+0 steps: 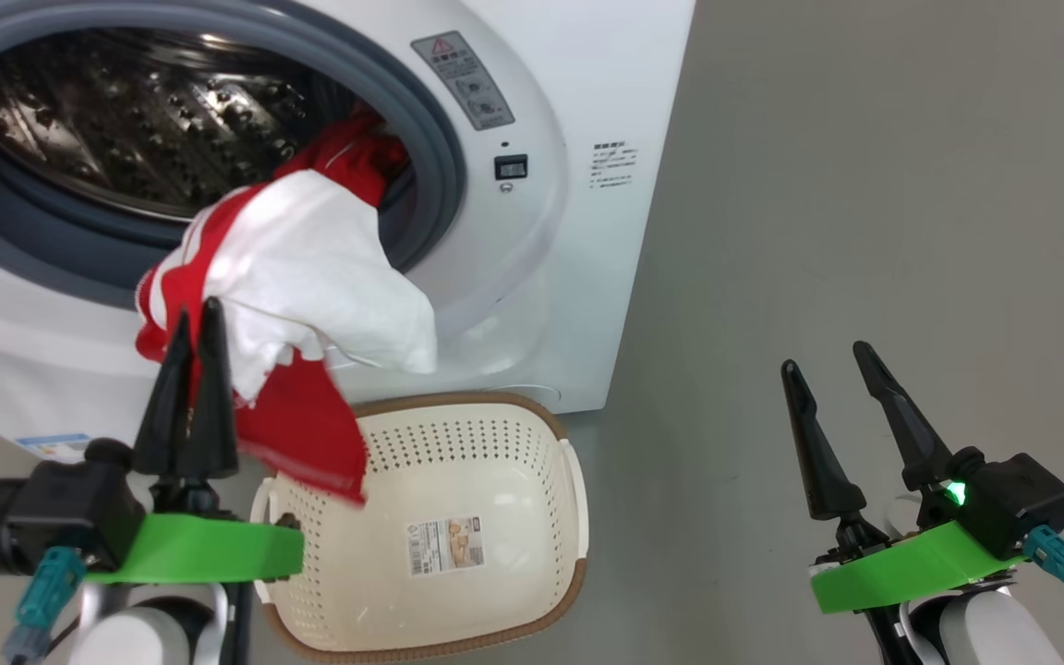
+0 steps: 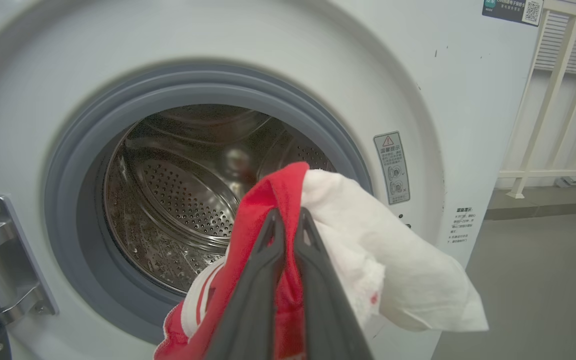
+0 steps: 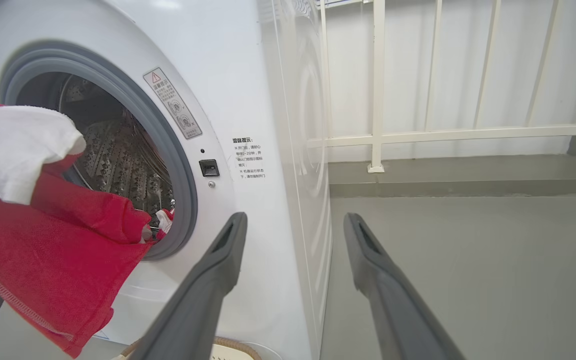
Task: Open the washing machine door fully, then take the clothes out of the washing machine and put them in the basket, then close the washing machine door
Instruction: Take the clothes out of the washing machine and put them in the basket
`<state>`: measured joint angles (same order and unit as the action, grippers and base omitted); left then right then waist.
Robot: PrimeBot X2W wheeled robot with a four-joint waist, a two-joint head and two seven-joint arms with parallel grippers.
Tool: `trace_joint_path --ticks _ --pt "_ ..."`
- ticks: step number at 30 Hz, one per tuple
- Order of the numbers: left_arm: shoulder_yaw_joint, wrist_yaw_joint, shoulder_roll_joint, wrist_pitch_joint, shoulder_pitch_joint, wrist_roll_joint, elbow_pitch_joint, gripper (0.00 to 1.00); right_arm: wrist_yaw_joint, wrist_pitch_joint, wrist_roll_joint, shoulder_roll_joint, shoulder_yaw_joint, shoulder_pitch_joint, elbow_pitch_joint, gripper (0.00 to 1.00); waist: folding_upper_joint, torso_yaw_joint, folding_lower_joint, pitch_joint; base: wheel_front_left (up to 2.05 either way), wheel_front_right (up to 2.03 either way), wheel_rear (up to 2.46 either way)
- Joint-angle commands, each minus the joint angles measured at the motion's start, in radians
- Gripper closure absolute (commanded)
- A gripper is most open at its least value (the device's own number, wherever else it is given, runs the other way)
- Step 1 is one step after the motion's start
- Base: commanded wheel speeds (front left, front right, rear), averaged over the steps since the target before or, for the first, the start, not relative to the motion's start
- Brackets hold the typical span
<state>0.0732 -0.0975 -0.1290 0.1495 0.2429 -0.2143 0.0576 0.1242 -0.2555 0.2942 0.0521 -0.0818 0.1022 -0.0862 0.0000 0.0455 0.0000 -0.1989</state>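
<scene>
The clothes (image 1: 301, 268) trail out of the washing machine (image 1: 587, 111), hanging above the basket (image 1: 495, 434) near its left rim, clenched in your left pincer (image 1: 198, 309). Your right pincer (image 1: 825, 358) stands released, well apart on the right, over the floor (image 1: 864, 185).

Red-white clothes (image 1: 310, 268) partly outside washing machine (image 1: 587, 277)
</scene>
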Motion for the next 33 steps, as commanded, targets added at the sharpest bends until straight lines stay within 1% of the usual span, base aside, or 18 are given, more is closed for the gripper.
trace_joint_path --ticks 1,5,11,12,21,29,33 --pt "-0.025 0.0 -0.008 -0.007 -0.003 -0.014 0.027 1.0 0.007 -0.006 0.007 -0.002 -0.027 0.007 0.029 0.0 0.0 -0.011 0.0 -0.009 0.0 0.0 0.0" --pt "-0.007 0.012 0.008 -0.014 -0.011 -0.041 -0.027 1.0 0.007 -0.006 0.003 -0.002 -0.043 0.021 0.029 0.0 0.0 -0.02 0.0 -0.032 0.0 0.0 0.0" --pt "0.01 0.036 0.027 0.009 0.014 -0.079 -0.186 1.0 0.007 -0.006 -0.001 -0.002 -0.051 0.041 0.025 0.0 0.0 -0.018 0.0 -0.068 0.0 0.0 0.0" --pt "0.01 0.036 0.027 0.009 0.014 -0.079 -0.186 1.0 0.007 -0.006 -0.001 -0.002 -0.051 0.041 0.025 0.0 0.0 -0.018 0.0 -0.068 0.0 0.0 0.0" --pt "0.032 0.089 0.054 0.052 0.132 -0.147 -0.494 1.0 0.007 -0.006 0.016 -0.002 -0.067 0.073 0.016 0.0 0.0 0.004 0.0 -0.136 0.0 0.0 0.0" --pt "0.019 0.1 0.062 0.086 0.256 -0.18 -0.764 1.0 0.007 -0.006 0.053 -0.002 -0.081 0.113 0.017 0.0 0.0 0.043 0.0 -0.202 0.0 0.0 0.0" --pt "0.024 0.116 0.064 0.08 0.323 -0.192 -0.896 1.0 0.007 -0.006 0.066 -0.002 -0.092 0.124 0.012 0.0 0.0 0.058 0.0 -0.243 0.0 0.0 0.0"
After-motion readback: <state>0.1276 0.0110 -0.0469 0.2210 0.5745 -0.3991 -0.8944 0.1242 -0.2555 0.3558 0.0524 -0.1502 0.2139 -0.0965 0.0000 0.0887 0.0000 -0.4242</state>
